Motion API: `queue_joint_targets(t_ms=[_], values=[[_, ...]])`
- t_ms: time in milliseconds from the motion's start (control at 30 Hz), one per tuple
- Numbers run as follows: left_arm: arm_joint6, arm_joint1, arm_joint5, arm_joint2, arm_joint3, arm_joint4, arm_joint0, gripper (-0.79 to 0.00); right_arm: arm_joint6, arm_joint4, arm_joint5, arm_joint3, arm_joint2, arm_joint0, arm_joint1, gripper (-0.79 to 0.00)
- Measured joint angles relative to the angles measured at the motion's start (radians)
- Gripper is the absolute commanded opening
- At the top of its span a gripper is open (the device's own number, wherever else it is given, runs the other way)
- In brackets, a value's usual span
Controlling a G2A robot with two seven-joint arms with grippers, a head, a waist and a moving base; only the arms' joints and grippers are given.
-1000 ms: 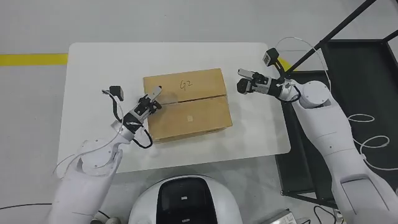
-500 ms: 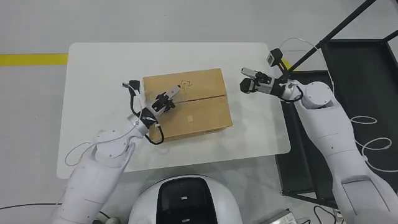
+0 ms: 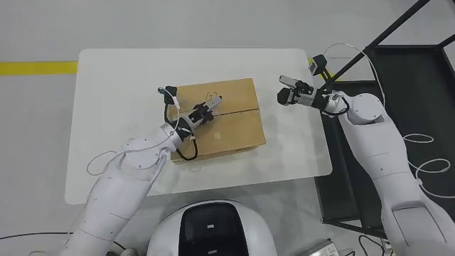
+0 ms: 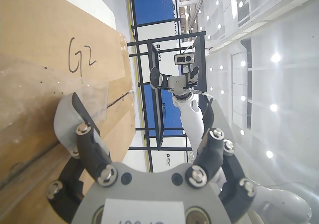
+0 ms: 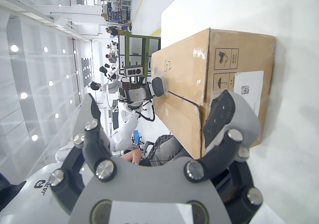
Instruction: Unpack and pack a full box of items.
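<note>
box: closed cardboard box [image 3: 215, 119], both top flaps down. It sits mid-table, long side across the robot's front, slightly skewed.
table: white table [image 3: 114, 114], and the box stands on it with bare margin on every side.
seam: flap seam [image 3: 234, 111] runs the length of the box top. A patch of clear tape [image 4: 27, 85] lies over it, and a handwritten mark [image 4: 81, 59] is on the far flap.
left gripper: left gripper [image 3: 207, 107] is over the box top at the seam, near the middle. Fingers are spread, nothing between them. One finger [image 4: 74, 110] is down by the tape; can't confirm contact.
right gripper: right gripper [image 3: 285, 89] is off the box's right end, above the table and apart from the box. Fingers are wide apart and empty, pointed at the end face.
end face: carries a white label [image 5: 249, 85] and faces the right gripper.
surroundings: black rack [image 3: 412, 92] beside the table on the right arm's side, yellow floor line [image 3: 35, 67] beyond the left end.
</note>
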Motion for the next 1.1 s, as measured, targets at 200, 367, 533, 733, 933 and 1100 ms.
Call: queue_joint_targets(t_ms=[200,367,533,733,933,1100], values=[[0.005,-0.021,0.012,0.05,0.032,-0.01,-0.052,0.0,-0.003,-0.002,0.003,0.001,0.008,-0.002,0.001,0.0],[0.016,-0.043,0.022,0.105,0.063,-0.009,-0.098,0.0,-0.008,-0.004,0.006,-0.003,0.022,-0.013,0.004,0.0],[0.023,-0.065,0.017,0.157,0.093,-0.007,-0.133,0.0,-0.013,-0.005,0.011,-0.009,0.032,-0.025,0.006,0.0],[0.021,-0.081,-0.045,0.165,0.114,-0.054,-0.148,0.0,-0.015,-0.009,0.019,-0.015,0.034,-0.029,0.006,0.0],[-0.066,-0.067,-0.128,0.095,0.059,-0.135,-0.1,0.0,-0.02,-0.019,0.027,-0.017,0.027,-0.021,0.004,0.0],[-0.123,-0.051,-0.146,0.037,-0.004,-0.166,-0.053,0.0,-0.024,-0.029,0.033,-0.025,0.012,-0.011,0.0,0.0]])
